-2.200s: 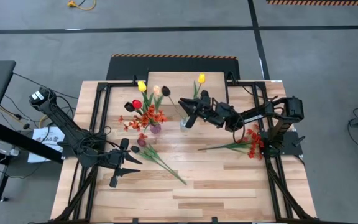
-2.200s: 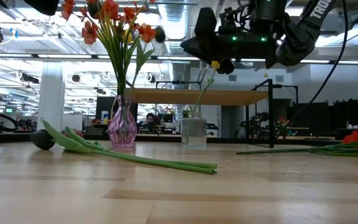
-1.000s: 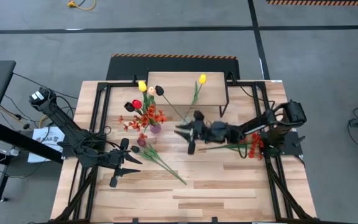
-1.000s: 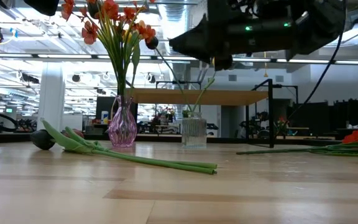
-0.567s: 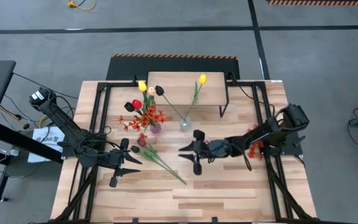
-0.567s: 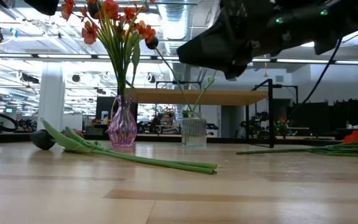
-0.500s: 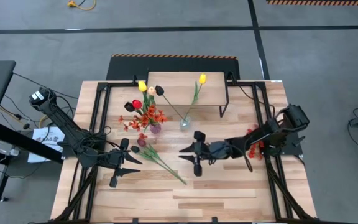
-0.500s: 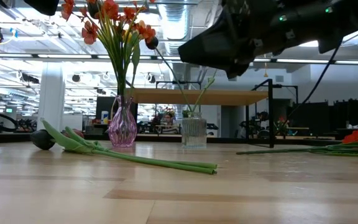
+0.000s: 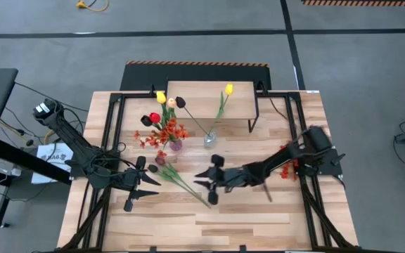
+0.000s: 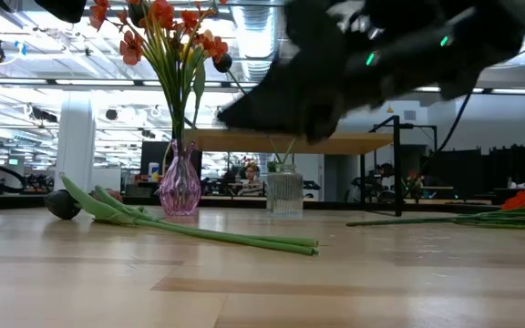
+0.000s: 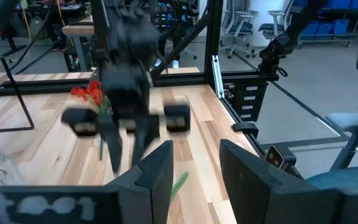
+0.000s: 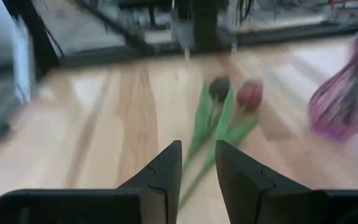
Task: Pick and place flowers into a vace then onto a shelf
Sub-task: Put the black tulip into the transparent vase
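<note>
Now the dark right gripper (image 9: 210,188) hovers empty, fingers slightly parted, above the long green stems of two loose tulips (image 9: 178,179); beyond it stands the light-wood, black-legged shelf (image 9: 209,98).

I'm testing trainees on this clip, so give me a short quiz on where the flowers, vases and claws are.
1. True or false: the clear vase stands on the shelf.
2. The open right claw hovers near: A) the loose tulips B) a book C) a cup.
3. Fill in: the left claw, waiting at the table's left side, holds ____.
Key: 1 false; 2 A; 3 nothing.
</note>
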Robot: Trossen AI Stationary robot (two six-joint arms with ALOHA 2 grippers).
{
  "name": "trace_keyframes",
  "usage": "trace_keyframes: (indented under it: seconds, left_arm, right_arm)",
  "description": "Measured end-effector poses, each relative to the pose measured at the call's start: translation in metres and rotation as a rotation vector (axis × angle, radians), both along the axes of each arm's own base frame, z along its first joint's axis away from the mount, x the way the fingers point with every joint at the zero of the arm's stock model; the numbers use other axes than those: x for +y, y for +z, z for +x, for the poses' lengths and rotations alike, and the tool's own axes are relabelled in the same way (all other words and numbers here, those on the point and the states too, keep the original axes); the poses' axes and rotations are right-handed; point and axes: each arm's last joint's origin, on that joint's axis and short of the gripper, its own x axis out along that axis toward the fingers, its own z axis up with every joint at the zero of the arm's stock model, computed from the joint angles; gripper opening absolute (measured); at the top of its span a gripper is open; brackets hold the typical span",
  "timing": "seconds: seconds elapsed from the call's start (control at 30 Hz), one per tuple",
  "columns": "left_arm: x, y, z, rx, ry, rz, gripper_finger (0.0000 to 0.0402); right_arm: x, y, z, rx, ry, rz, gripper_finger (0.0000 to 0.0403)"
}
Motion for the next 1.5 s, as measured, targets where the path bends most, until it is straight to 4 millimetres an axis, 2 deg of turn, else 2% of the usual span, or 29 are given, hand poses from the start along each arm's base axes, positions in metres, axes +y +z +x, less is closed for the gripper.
trace_keyframes:
  seconds: [0.07, 0.23, 0.47, 0.57, 0.7, 0.83, 1.5]
  left_arm:
    - [0.000, 0.000, 0.000, 0.004, 0.002, -0.008, 0.0119]
    - [0.000, -0.001, 0.000, 0.011, 0.003, -0.013, 0.0119]
    - [0.000, -0.002, 0.000, 0.016, 0.003, -0.009, 0.0119]
    - [0.000, -0.001, 0.000, 0.016, 0.003, -0.009, 0.0119]
    - [0.000, -0.001, 0.000, 0.012, 0.003, -0.012, 0.0119]
    - [0.000, -0.001, 0.000, 0.012, 0.003, -0.013, 0.0119]
    - [0.000, -0.001, 0.000, 0.014, 0.003, -0.010, 0.0119]
  right_arm:
    - [0.005, -0.011, 0.016, 0.019, 0.000, -0.022, 0.0091]
    - [0.009, -0.014, 0.045, 0.025, -0.025, -0.033, 0.0091]
    - [0.011, -0.020, 0.071, 0.147, -0.040, -0.084, 0.0091]
    - [0.014, -0.033, 0.079, 0.215, -0.035, -0.107, 0.0091]
    - [0.020, -0.041, 0.091, 0.235, -0.022, -0.129, 0.0091]
    - [0.025, -0.051, 0.097, 0.264, -0.012, -0.140, 0.0091]
    - [0.013, -0.051, 0.099, 0.314, -0.052, -0.131, 0.0091]
